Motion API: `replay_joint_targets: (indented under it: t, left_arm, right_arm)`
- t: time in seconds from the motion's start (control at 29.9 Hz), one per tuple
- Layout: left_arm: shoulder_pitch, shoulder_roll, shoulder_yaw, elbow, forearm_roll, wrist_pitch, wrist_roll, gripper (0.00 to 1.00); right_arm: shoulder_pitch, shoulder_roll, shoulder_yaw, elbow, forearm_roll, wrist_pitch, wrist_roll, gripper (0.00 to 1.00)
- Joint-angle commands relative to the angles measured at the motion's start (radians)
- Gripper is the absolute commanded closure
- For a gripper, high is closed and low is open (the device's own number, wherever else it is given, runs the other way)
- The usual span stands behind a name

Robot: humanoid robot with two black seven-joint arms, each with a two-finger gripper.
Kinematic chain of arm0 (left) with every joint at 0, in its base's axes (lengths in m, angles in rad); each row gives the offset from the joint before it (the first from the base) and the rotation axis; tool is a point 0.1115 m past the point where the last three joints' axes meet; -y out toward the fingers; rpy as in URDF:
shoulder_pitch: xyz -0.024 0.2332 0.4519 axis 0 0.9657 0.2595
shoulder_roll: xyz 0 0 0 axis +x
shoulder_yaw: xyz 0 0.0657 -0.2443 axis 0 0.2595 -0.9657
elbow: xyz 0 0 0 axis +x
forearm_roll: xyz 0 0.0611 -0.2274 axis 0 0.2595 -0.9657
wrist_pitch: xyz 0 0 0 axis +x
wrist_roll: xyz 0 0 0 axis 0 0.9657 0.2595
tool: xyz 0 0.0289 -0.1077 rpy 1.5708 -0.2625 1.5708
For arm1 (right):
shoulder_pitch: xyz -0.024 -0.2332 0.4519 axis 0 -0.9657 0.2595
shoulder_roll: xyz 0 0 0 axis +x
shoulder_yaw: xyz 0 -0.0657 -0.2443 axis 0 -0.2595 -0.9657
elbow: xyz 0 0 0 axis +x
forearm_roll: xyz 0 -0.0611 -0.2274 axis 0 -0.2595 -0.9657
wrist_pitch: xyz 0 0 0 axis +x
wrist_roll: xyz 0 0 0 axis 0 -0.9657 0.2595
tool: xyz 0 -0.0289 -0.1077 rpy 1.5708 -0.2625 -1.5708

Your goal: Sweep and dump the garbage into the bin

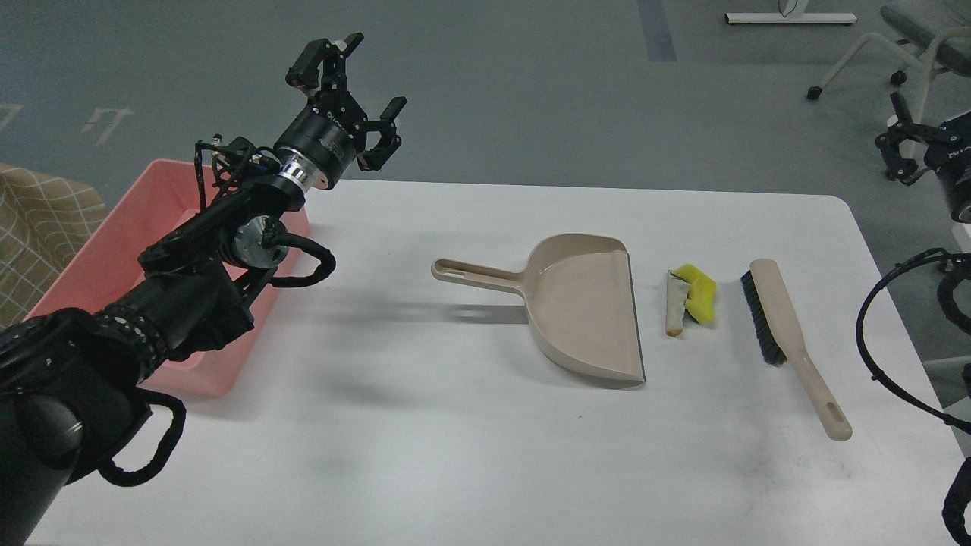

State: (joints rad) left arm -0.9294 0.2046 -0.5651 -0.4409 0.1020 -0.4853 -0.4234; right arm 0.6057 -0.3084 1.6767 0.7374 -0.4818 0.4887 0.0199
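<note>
The garbage lies on the white table between dustpan and brush: a white bread-like slice [674, 307] with a brown crust, and a yellow lumpy scrap [699, 293] touching its right side. The pink bin [152, 205] stands at the table's left edge, partly hidden by my left arm. Raised above the bin's far right corner, my left gripper [372, 76] is open and holds nothing. My right gripper [897, 136] hovers off the table's far right edge, its fingers apart and empty.
A beige dustpan [584, 303] lies mid-table, handle pointing left and mouth facing the garbage. A beige brush [789, 334] with black bristles lies right of the garbage, handle toward me. A chair [910, 45] stands on the floor at the back right.
</note>
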Motion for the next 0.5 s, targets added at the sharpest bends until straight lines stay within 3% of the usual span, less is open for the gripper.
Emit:
replay_joint_targets:
  t: [0.0,0.3,0.47]
  left_arm:
    - [-0.006,-0.001,0.001,-0.001,0.001,0.008,0.000,0.02]
    - [-0.012,-0.001,-0.001,0.011,-0.001,0.044,-0.014,0.02]
    - [-0.009,-0.001,-0.021,0.007,-0.001,0.011,-0.015,0.02]
  right_arm:
    - [0.002,-0.001,0.000,0.003,0.000,0.000,0.000,0.00]
    - [0.006,-0.003,0.000,0.004,0.000,0.000,-0.002,0.00]
    - [0.009,0.000,-0.003,0.003,0.000,0.000,-0.002,0.00]
